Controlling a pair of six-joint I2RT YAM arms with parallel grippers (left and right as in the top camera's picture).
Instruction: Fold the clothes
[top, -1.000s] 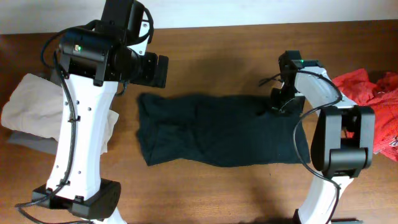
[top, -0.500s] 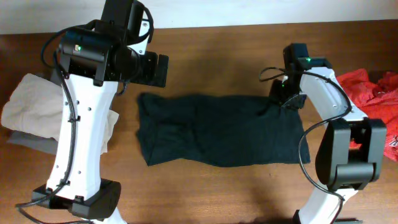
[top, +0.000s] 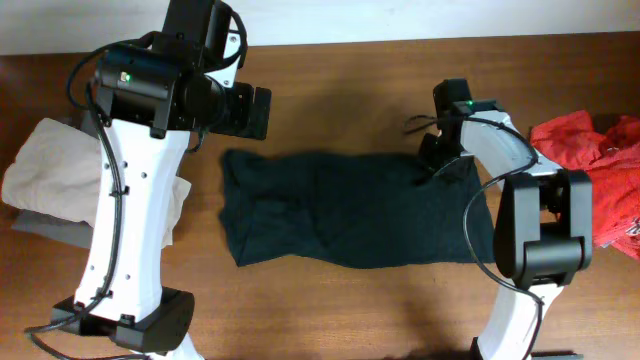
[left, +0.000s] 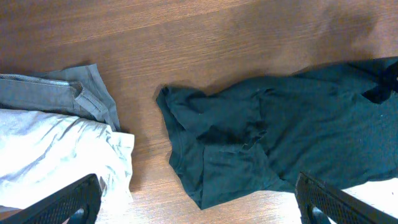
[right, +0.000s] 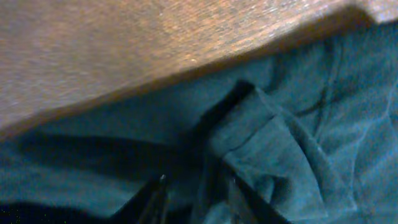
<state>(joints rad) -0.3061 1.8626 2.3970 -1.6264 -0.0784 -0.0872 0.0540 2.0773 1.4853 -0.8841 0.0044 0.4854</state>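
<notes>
A dark green garment (top: 350, 215) lies spread flat across the middle of the wooden table (top: 350, 310). At its far right corner the right gripper (top: 436, 160) has its fingers drawn narrow, closing on a raised fold of the fabric. Near the far left corner the left gripper (top: 252, 112) hangs above the table, its fingers (left: 62, 202) spread wide and holding nothing.

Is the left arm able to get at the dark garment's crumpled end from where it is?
Probably yes: the left gripper hangs open above the dark garment, with nothing lying between them.
</notes>
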